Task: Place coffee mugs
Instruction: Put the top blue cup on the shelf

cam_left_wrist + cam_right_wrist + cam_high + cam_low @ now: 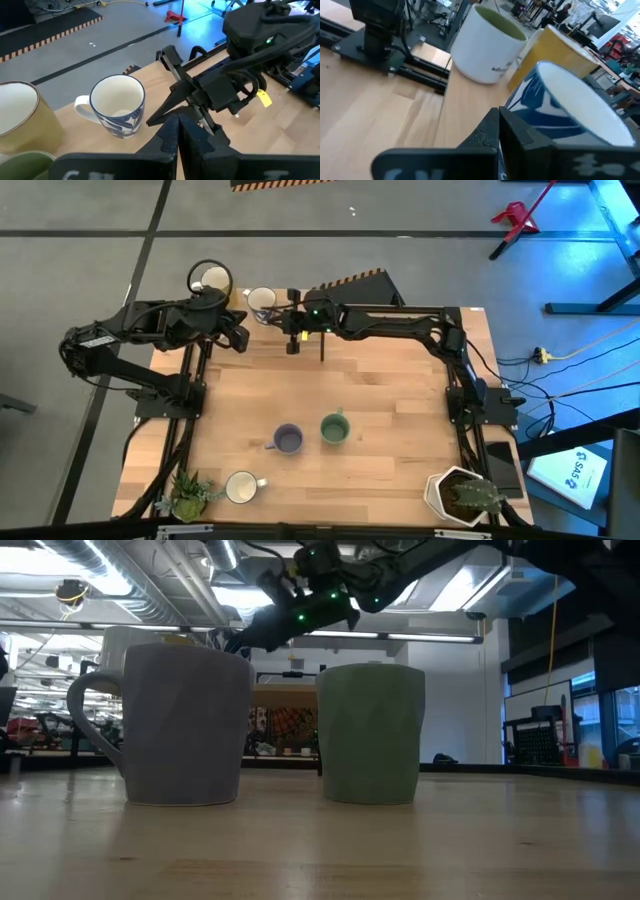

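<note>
The right gripper (292, 346) hangs above the table (380, 400) with its fingers (172, 62) apparently pressed together on nothing, just beside the white mug with blue pattern (262, 300). The left gripper (243, 340), fingers (172, 137) closed and empty, is near it, beside the pale yellow mug (212, 279). The purple-blue mug (288, 440) and sage green mug (334, 429) stand well apart from both.
</note>
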Motion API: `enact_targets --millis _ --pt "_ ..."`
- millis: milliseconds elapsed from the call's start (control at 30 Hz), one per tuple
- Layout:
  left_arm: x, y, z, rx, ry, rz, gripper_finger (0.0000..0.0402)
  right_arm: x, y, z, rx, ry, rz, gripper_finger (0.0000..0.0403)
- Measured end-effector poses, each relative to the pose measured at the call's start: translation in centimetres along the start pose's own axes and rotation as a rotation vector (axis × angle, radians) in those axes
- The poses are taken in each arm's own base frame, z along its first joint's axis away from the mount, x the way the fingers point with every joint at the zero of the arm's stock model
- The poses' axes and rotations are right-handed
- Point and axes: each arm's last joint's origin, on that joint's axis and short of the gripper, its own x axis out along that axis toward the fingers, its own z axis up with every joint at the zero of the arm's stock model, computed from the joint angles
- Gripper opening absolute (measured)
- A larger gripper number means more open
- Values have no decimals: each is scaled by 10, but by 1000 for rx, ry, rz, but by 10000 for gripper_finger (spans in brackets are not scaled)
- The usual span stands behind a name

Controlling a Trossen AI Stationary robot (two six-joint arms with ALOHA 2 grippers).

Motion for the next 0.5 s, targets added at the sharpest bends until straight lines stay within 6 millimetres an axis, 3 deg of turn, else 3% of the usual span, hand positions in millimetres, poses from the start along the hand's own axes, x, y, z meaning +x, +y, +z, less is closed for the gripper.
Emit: enact_targets --millis 500 --pt "0 0 0 7 0 0 0 8 1 -10 -77 39 -82 0"
